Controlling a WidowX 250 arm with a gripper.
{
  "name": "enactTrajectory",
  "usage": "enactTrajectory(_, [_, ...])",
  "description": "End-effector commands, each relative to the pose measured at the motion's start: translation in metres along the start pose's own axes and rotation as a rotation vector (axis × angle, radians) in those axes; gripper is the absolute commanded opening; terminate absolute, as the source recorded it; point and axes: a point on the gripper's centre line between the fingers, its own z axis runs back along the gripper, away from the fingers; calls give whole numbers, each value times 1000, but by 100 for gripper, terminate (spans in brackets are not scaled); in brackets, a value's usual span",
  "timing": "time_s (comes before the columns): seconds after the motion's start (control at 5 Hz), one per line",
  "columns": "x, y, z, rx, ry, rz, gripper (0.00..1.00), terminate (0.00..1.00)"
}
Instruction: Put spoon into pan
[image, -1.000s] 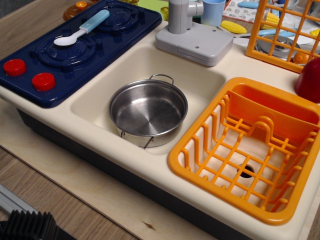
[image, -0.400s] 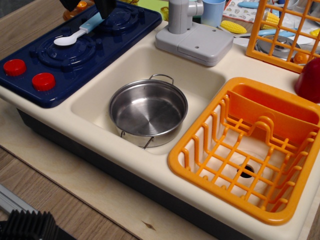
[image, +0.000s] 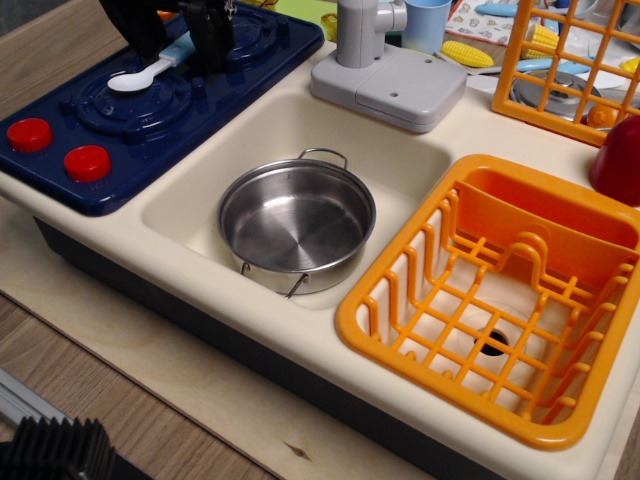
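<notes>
The spoon (image: 145, 71), white bowl and light blue handle, lies on the dark blue toy stove (image: 150, 100) at the top left. My gripper (image: 180, 45) has come down from the top edge, open, with one black finger (image: 133, 25) to the left of the handle and the other finger (image: 210, 35) to its right. The fingers straddle the handle and hide its far end. The steel pan (image: 296, 220) sits empty in the cream sink basin (image: 200, 180), well below and right of the gripper.
An orange dish basket (image: 500, 300) fills the right of the sink unit. A grey faucet base (image: 390, 85) stands behind the basin. Red knobs (image: 60, 148) sit on the stove front. A yellow corn cob (image: 467, 52) and an orange rack (image: 570, 60) are at the back right.
The gripper was out of view earlier. It has entered from the top edge and lowered so that its fingers now straddle the spoon's handle. The spoon and pan have not moved.
</notes>
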Motion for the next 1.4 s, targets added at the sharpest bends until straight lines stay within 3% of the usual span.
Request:
enactTrajectory(0.0, [4, 8, 3, 25, -36, -3, 0, 0])
enactTrajectory(0.4, [7, -2, 15, 62, -11, -7, 0, 0])
enactTrajectory(0.8, [10, -31, 40, 171, 9, -16, 0, 0])
enactTrajectory(1.0, [-2, -55, 55, 174, 36, 80, 0, 0])
enactTrajectory(1.2, [-23, -71, 54, 166, 20, 188, 0, 0])
